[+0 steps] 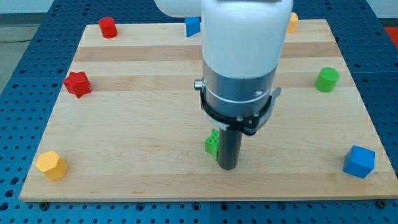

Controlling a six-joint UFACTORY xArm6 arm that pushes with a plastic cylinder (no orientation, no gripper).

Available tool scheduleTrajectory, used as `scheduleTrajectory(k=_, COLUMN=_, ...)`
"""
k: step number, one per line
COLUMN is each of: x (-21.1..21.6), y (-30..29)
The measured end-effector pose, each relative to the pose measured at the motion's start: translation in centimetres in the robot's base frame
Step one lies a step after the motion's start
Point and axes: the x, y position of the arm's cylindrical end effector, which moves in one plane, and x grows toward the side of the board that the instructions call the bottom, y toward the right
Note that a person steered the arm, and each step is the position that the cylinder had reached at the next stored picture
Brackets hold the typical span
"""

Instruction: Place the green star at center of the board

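Observation:
The green star (212,143) lies on the wooden board (143,124) a little below the board's middle. Only its left part shows; the rest is hidden behind my rod. My tip (227,168) rests on the board just right of and slightly below the star, touching or nearly touching it. The arm's white and grey body fills the view's upper middle and hides the board behind it.
A red cylinder (108,27) and a blue block (193,26) sit at the top edge, a yellow block (292,22) beside the arm. A red star (77,84) is left, a yellow block (51,165) bottom left, a green cylinder (327,79) right, a blue cube (359,162) bottom right.

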Motion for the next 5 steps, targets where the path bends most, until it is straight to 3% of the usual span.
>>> scheduleTrajectory(k=2, x=-2.1, y=-6.7)
scheduleTrajectory(k=4, x=-2.9, y=2.2)
scheduleTrajectory(k=5, x=-5.7, y=3.4)
